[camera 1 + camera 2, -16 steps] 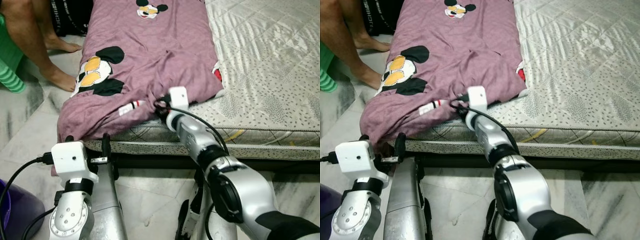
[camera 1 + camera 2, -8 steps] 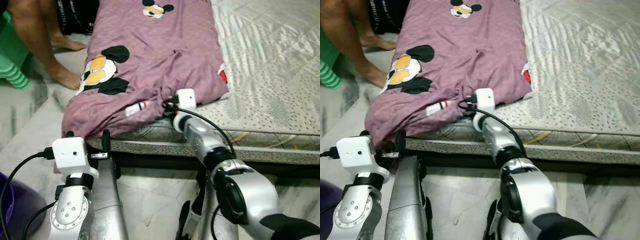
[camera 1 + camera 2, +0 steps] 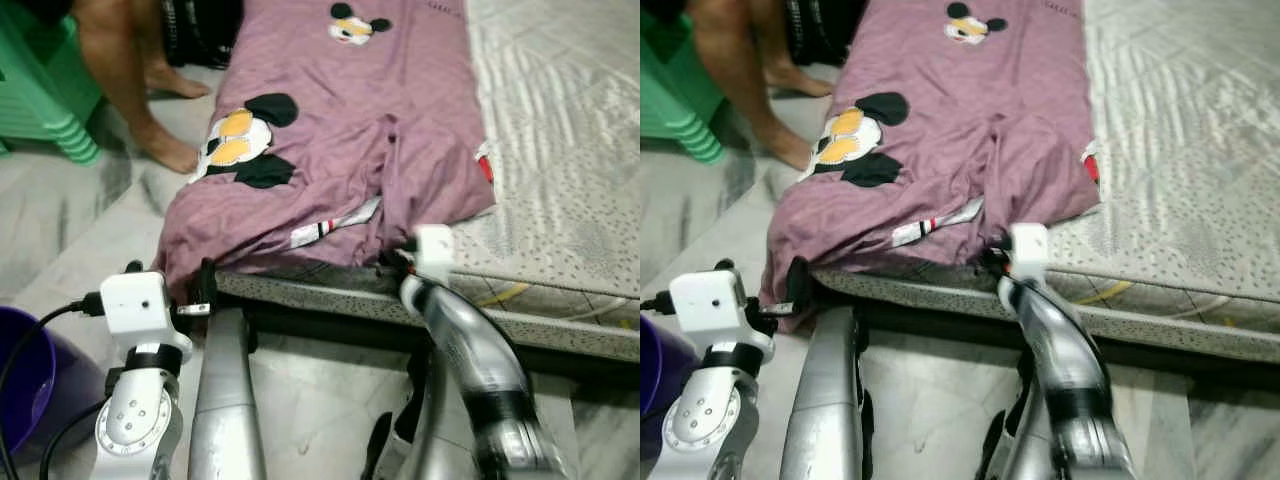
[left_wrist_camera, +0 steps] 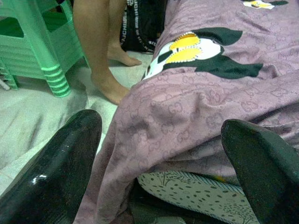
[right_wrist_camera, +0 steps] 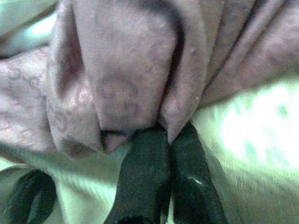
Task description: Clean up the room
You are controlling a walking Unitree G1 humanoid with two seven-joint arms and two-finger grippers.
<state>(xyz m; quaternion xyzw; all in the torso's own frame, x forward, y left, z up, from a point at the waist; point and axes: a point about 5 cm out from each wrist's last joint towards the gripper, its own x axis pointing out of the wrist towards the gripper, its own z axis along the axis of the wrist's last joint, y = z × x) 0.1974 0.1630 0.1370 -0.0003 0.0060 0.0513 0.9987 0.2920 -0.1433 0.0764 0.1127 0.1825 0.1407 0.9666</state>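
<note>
- Mattress (image 3: 560, 130) with a pale quilted cover lies across the scene ahead of me, its speckled side band (image 3: 330, 296) running along the near edge above a dark bed frame.
- Mauve blanket (image 3: 350, 130) printed with cartoon mouse heads covers the left part of the mattress; its near left corner hangs over the edge toward the floor, and a bunched fold of it runs down to the near edge in front of my right arm.
- Marble floor (image 3: 60, 230) shows to the left of the bed and below it.
- Person's bare legs (image 3: 125, 75) stand on the floor beside the bed's left side, feet near the blanket's hanging edge.
- Green plastic stool (image 3: 45, 90) stands just left of those legs.
- Purple basin (image 3: 20, 375) sits on the floor at my far left, beside my left arm.
- My right gripper (image 5: 159, 140) reaches to the mattress's near edge; its two black fingers are pressed together with a pinch of the blanket's fold caught between their tips, over the pale mattress cover.
- My left gripper (image 4: 161, 154) is held out level, a little above the mattress's height, in front of its near edge, fingers (image 4: 60, 168) spread wide and holding nothing, with the blanket's hanging corner just beyond them.
</note>
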